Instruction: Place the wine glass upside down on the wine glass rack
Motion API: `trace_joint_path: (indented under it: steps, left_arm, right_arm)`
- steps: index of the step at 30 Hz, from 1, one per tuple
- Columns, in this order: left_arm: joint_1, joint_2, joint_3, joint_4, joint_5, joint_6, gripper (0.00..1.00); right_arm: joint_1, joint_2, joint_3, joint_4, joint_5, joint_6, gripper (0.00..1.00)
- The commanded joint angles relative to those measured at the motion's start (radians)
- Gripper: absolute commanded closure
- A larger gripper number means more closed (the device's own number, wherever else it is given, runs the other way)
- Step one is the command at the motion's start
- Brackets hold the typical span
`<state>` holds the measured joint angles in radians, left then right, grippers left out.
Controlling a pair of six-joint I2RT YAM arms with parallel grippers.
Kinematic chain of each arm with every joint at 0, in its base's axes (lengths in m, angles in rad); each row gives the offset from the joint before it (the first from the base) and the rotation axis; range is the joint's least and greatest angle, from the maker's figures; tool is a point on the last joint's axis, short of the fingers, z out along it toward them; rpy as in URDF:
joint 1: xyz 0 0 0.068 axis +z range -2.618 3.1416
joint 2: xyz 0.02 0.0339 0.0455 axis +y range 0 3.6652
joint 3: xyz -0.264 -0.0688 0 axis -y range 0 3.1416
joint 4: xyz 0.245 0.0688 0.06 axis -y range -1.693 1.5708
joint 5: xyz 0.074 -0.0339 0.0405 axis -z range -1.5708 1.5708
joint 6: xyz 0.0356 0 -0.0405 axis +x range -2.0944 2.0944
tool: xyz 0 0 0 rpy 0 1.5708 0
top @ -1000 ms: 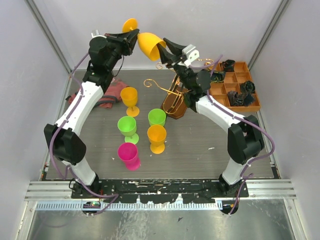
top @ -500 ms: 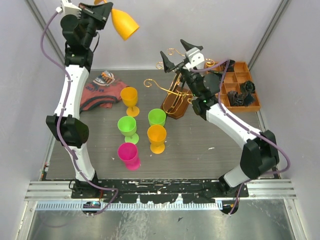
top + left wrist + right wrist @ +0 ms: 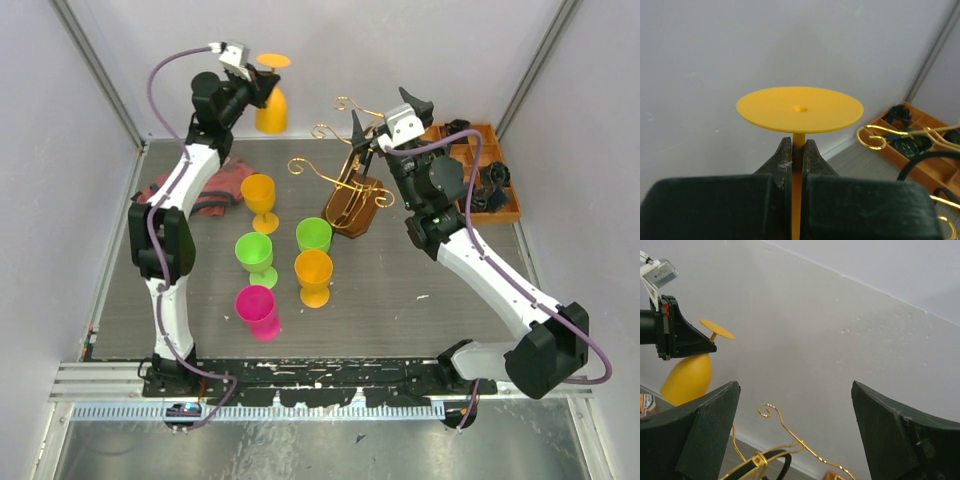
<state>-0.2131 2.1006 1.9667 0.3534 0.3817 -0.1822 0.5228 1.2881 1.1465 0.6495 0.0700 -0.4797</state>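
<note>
My left end effector (image 3: 798, 146) clamps the stem of an upside-down orange plastic wine glass (image 3: 799, 107). My right end effector (image 3: 795, 400) gapes wide by the gold wire rack (image 3: 350, 205).

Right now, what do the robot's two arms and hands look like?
Both the left arm and right arm have smooth white links joined by chunky black joints. A thin purple cable loops along each one. The left hand and right hand each have two dark, wedge-shaped fingers, with a small white box by the wrist.
</note>
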Motion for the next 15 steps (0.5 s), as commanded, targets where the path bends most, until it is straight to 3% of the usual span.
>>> trace_joint_path:
  steps: [1,6,15]
  left_arm:
    - [-0.007,0.034,-0.037,0.249,0.176,0.072,1.0]
    - [-0.02,0.095,-0.064,0.381,0.28,-0.021,1.0]
    - [-0.075,0.174,-0.058,0.428,0.339,-0.046,1.0]
  right_arm:
    - [0.004,-0.053,-0.031,-0.033,0.082,-0.072,0.02]
    - [0.005,-0.08,-0.052,-0.046,0.095,-0.069,0.01]
    - [0.003,-0.08,-0.042,-0.078,0.067,-0.081,0.0]
